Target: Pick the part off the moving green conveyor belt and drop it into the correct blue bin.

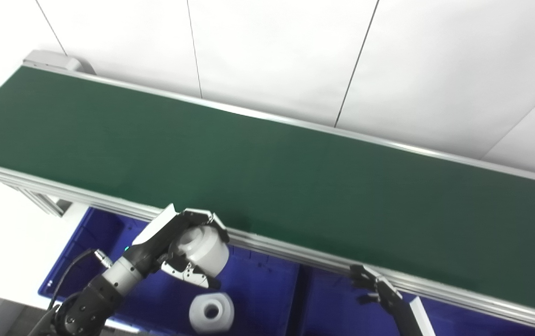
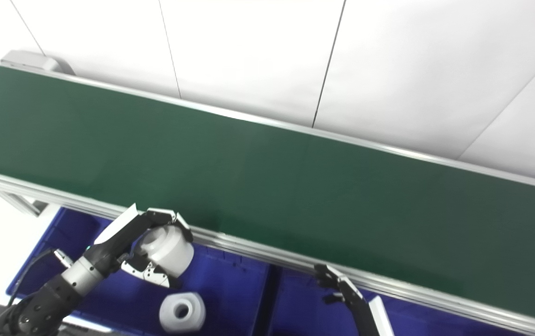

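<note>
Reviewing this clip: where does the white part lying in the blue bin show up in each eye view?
Left eye view: the loose white part lies at bottom centre-left, on the blue bin floor.
Right eye view: same part, further left.
Shared landmark: directly above it, the left hand holds a second white part below the conveyor belt.

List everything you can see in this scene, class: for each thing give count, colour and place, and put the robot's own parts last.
Conveyor belt: one, dark green with silver rails, running across the middle; nothing on it.
Bins: two, blue, side by side below the belt's near rail.
Parts: two, white, cylindrical; held part above the left bin, loose part lying in that bin.
Wall panels: white, behind the belt.
Left hand: one, black and white, shut on the held part.
Right hand: one, black, fingers apart, over the right bin.
</note>
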Controlling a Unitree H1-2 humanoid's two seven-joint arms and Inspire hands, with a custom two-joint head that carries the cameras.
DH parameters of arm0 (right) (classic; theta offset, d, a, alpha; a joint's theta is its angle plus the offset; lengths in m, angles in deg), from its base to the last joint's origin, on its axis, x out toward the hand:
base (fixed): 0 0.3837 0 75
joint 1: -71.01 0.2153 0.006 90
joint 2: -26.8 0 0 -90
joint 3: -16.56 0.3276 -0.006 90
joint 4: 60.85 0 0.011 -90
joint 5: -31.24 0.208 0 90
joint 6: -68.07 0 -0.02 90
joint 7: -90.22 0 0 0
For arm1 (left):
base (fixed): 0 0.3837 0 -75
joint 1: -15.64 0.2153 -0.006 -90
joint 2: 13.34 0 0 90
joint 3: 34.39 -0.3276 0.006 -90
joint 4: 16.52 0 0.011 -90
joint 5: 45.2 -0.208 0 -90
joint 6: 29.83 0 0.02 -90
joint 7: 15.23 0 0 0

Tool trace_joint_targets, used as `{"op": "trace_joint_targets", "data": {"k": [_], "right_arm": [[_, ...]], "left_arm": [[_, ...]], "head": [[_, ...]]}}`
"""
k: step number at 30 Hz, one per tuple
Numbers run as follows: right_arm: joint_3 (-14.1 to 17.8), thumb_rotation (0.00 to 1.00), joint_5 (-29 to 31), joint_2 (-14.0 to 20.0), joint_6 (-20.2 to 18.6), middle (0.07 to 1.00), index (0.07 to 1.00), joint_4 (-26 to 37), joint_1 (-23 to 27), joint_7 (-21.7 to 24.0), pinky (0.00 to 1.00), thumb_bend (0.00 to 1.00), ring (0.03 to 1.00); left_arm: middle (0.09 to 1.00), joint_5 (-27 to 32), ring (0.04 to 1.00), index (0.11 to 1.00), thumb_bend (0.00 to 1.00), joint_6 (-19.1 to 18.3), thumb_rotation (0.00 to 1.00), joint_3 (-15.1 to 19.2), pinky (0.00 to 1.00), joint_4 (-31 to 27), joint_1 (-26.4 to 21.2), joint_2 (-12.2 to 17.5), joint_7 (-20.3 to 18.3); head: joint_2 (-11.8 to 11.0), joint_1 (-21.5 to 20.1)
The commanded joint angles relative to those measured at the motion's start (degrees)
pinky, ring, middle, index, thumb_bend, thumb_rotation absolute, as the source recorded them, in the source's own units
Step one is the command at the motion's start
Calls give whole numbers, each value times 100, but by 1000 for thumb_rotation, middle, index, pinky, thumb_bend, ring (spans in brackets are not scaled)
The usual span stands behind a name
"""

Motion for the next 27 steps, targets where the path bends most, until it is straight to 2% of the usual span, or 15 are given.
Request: {"op": "trace_joint_targets", "data": {"k": [1, 4, 7, 11, 15, 16, 17, 18, 19, 20, 21, 23, 25, 27], "right_arm": [[41, 302, 97, 13, -83, 787, 823, 266, 79, 8, 636, 855, 757], [72, 306, 31, 16, -166, 777, 818, 333, 119, 15, 646, 866, 741], [91, 316, 73, 35, -205, 771, 815, 378, 159, 37, 643, 869, 732], [106, 317, 114, 72, -237, 762, 810, 426, 203, 64, 620, 874, 721], [120, 300, 163, 121, -246, 761, 812, 473, 232, 114, 648, 865, 722], [124, 300, 154, 123, -247, 759, 811, 480, 233, 114, 665, 865, 723], [131, 299, 156, 126, -233, 758, 810, 480, 230, 110, 673, 865, 725], [135, 302, 154, 128, -218, 757, 810, 481, 223, 104, 676, 866, 725], [139, 304, 154, 128, -207, 756, 810, 483, 216, 101, 661, 866, 725], [141, 305, 165, 122, -237, 756, 810, 511, 193, 107, 656, 866, 725], [143, 303, 171, 117, -261, 757, 810, 532, 177, 112, 649, 868, 729], [144, 299, 208, 108, -321, 761, 811, 583, 139, 131, 639, 870, 732], [146, 297, 222, 90, -337, 762, 808, 617, 100, 118, 630, 873, 734], [140, 300, 207, 89, -339, 763, 809, 653, 61, 116, 627, 871, 734]], "left_arm": [[501, -130, 449, 506, 499, 187, 0, -88, 505, -87, -31, 127, 144], [510, -206, 468, 486, 499, 188, 0, -258, 537, 38, -28, 127, 69], [513, -519, 482, 476, 498, 161, 0, -363, 560, 84, -51, 85, 19], [516, -792, 478, 476, 498, -195, 0, -454, 575, -7, -153, -52, -89], [513, -1483, 466, 486, 499, -470, 0, -594, 569, -49, -291, -179, -69], [506, -1725, 571, 493, 508, -622, 0, -662, 583, -79, -338, -160, -146], [614, -1963, 646, 497, 503, -804, 36, -749, 625, -123, -396, -123, -260], [707, -2164, 731, 644, 531, -997, 210, -822, 690, -188, -440, -92, -382], [789, -2284, 807, 754, 567, -1130, 367, -869, 777, -238, -465, -72, -458], [817, -2422, 833, 791, 580, -1336, 421, -915, 807, -331, -479, -68, -572], [873, -2506, 886, 845, 641, -1478, 524, -943, 883, -397, -483, -67, -646], [960, -2620, 966, 921, 742, -1725, 660, -978, 972, -581, -459, -71, -761], [989, -2627, 991, 955, 800, -1771, 716, -981, 993, -696, -406, -65, -749], [998, -2501, 999, 973, 830, -1760, 723, -955, 999, -789, -335, -79, -729]], "head": [[37, 4], [142, -1], [263, -14], [371, 25], [412, 88], [412, 88], [420, 78], [428, 61], [427, 56], [427, 29], [427, 29], [436, 19], [425, 0], [437, -51]]}}
